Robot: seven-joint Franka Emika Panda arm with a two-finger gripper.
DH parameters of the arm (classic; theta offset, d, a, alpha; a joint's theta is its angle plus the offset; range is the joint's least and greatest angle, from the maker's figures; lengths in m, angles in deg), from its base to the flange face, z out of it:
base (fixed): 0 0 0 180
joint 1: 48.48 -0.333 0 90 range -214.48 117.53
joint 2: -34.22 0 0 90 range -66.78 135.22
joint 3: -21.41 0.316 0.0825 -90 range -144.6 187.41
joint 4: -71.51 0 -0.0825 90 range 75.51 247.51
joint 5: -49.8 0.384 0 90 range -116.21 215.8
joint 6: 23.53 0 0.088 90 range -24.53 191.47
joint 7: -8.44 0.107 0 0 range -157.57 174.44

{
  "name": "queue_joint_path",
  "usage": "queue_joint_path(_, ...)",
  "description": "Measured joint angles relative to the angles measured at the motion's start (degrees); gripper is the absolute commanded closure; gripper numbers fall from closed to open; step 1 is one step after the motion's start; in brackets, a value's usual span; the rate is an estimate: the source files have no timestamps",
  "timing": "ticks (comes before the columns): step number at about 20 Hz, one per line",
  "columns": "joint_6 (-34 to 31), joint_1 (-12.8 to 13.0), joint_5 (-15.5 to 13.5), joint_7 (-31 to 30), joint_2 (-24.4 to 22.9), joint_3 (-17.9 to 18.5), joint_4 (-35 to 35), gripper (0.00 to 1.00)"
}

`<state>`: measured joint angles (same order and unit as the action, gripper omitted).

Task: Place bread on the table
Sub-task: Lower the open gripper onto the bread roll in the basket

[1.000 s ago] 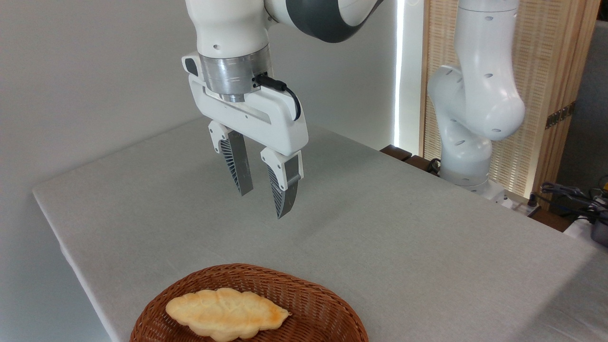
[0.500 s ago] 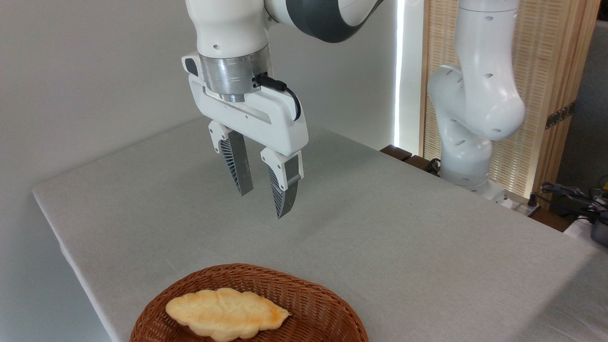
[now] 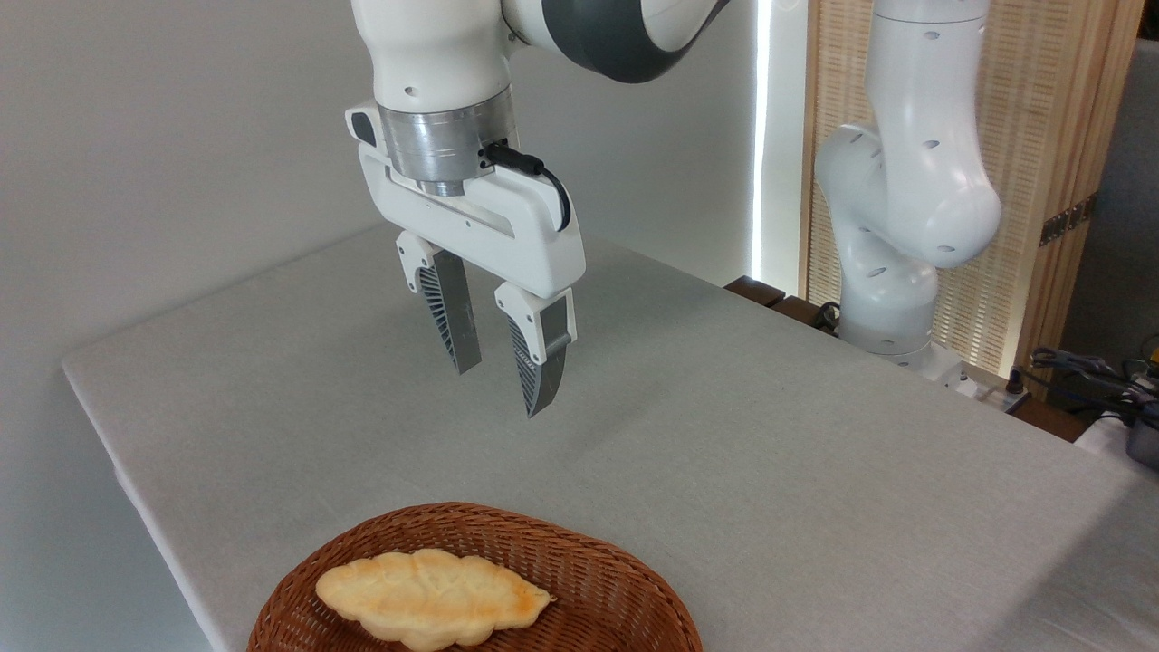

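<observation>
While the grey-clothed table (image 3: 770,471) is stretching bare across most of the room in front of me, the white Panda arm (image 3: 453,81) is hanging over its middle, well apart from the wicker basket (image 3: 625,580) at the near edge. The gripper (image 3: 502,389) is pointing down with its jaws fully open, holding nothing. The bread (image 3: 433,598) is lying flat in the basket, its long axis running left to right, the tapered end pointing right. I'd say the approach is what's in hand: better to come down over the pastry's middle, closing across its narrow width, gently, and clearing the basket's rim.
</observation>
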<state>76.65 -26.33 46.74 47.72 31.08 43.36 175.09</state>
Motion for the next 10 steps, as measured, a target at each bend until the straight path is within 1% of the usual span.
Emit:
queue_joint_path(3,3.3,-0.1,0.0,0.0,0.5,0.2,0.0,0.00)
queue_joint_path(7,12.4,-0.2,0.0,0.0,4.0,1.9,0.1,0.00)
queue_joint_path(10,16.9,-0.2,0.0,0.5,6.5,3.6,0.1,0.00)
